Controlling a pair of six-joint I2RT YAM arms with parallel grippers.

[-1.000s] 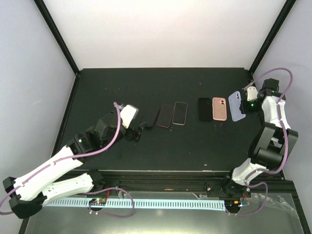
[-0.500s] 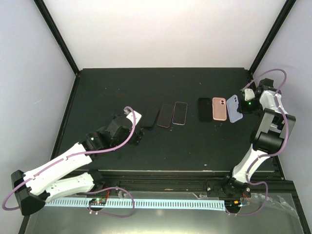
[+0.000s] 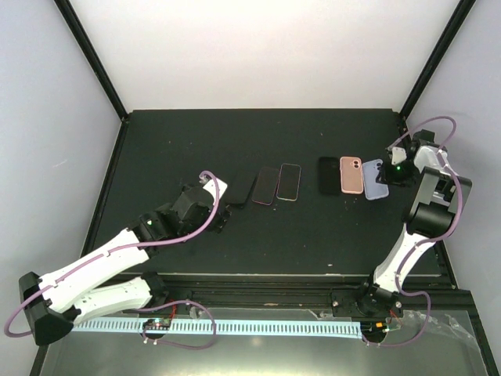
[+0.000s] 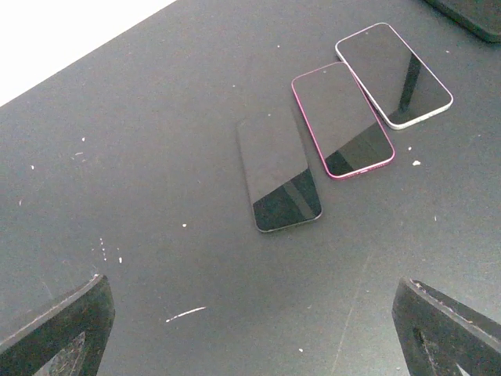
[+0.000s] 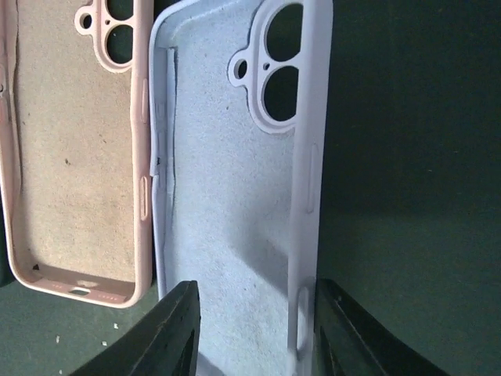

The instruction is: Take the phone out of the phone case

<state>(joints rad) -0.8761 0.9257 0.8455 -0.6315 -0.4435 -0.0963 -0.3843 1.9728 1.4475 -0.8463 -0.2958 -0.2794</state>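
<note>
At the right end of the desk (image 3: 156, 141): a lilac case (image 5: 227, 180) lies flat, hollow side up, set down just beside the phone case (image 5: 78, 149).
Right pincer (image 5: 256, 288): jaws parted above the near end of the lilac case, one finger to each side; no grip on it is apparent.
Phone case: salmon-pink shell, hollow side up and empty, lying on the desk between a black case (image 3: 329, 175) and the lilac case.
Phones: a dark phone (image 4: 278, 176), a pink-rimmed phone (image 4: 342, 121) and a white-rimmed phone (image 4: 394, 74) lie screen up in a row mid-desk, well apart from the cases. Which one came from the phone case cannot be told.
Left pincer (image 4: 250, 286): spread wide with nothing between the fingers, hovering near the dark phone.
What has just changed: the right jaws, clamped a second ago, have come apart, so the lilac case has been let go.
Against a second ago: the lilac case then stood tilted in the right pincer, farther right and apart from the phone case; now it rests alongside it. The left pincer has drawn back a little from the dark phone.
Meaning for the task: the phone case holds no phone, so the removal looks complete; what remains is probably withdrawal of the arms.
</note>
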